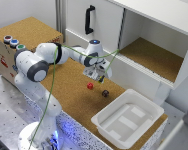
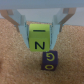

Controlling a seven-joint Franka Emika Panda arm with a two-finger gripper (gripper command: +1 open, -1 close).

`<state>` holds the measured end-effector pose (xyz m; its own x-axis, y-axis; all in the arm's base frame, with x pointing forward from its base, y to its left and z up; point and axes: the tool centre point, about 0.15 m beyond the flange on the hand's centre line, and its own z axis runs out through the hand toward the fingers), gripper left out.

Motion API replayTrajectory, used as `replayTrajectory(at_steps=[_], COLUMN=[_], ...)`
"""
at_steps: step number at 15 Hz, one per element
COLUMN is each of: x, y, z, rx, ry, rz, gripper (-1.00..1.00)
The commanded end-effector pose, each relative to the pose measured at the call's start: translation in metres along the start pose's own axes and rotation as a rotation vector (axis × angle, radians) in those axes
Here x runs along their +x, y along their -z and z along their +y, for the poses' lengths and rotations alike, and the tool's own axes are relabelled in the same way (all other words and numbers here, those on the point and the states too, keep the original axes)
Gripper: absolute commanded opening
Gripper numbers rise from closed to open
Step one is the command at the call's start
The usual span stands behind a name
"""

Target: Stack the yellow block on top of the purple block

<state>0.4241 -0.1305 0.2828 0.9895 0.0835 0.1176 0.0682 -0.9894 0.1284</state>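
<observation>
My gripper (image 2: 40, 44) is shut on the yellow block (image 2: 40, 34), a bright yellow cube with dark markings, gripped by a finger on each side. The purple block (image 2: 49, 61) lies on the cork surface a short way from the held cube, apart from both fingers. In the exterior view the gripper (image 1: 97, 75) hangs over the cork counter. The purple block (image 1: 105, 93) is a little toward the exterior view's right and nearer the front. The yellow block is hard to make out in that view.
A red cube (image 1: 90, 86) lies on the cork just in front of the gripper. A white tray (image 1: 128, 119) stands at the counter's front right. An open cabinet (image 1: 154, 55) rises behind. A box with coloured buttons (image 1: 14, 45) sits at the left.
</observation>
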Motion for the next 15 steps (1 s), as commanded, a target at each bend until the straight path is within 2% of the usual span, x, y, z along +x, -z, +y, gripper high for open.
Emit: replayTrajectory(at_steps=[1,7,12,15], x=[0.011,0.013,0.014,0.01], y=[-0.039,-0.057,-0.052,-0.059], z=[0.038,0.041,0.033,0.027], rx=[0.1,0.108,0.113,0.114], ry=[0.013,0.008,0.026,0.036], rz=[-0.024,-0.046,-0.031,-0.063], gripper=[-1.0,-1.0,-1.0,-1.0])
